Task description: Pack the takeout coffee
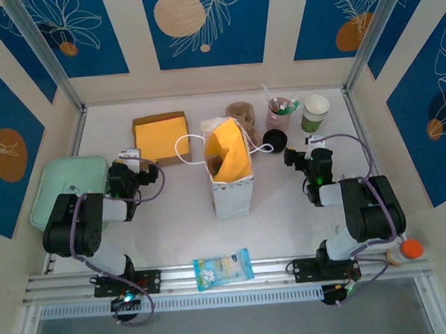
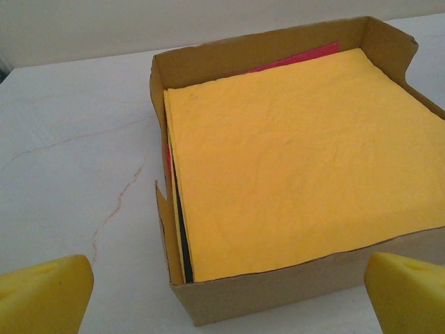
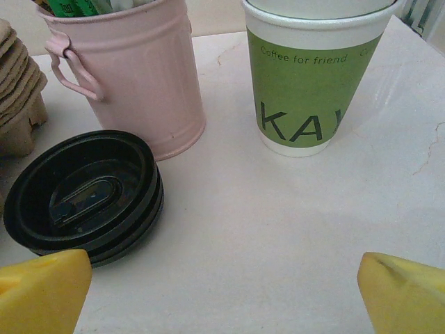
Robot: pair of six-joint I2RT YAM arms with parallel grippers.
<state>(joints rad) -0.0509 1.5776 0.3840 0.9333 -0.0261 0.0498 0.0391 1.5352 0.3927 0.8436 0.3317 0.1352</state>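
The takeout coffee, a paper cup with a white rim and green sides, stands upright at the back right; the right wrist view has it at upper right. My right gripper is open over bare table, short of the cup, with nothing between its yellow fingertips. A stack of brown pulp carriers sits behind the open white paper bag at the centre. My left gripper is open, facing a cardboard box of yellow napkins.
A pink cup with stirrers and a round black lid lie between carriers and coffee. The napkin box is at the back left, a green tray at far left. A blue packet lies on the front rail.
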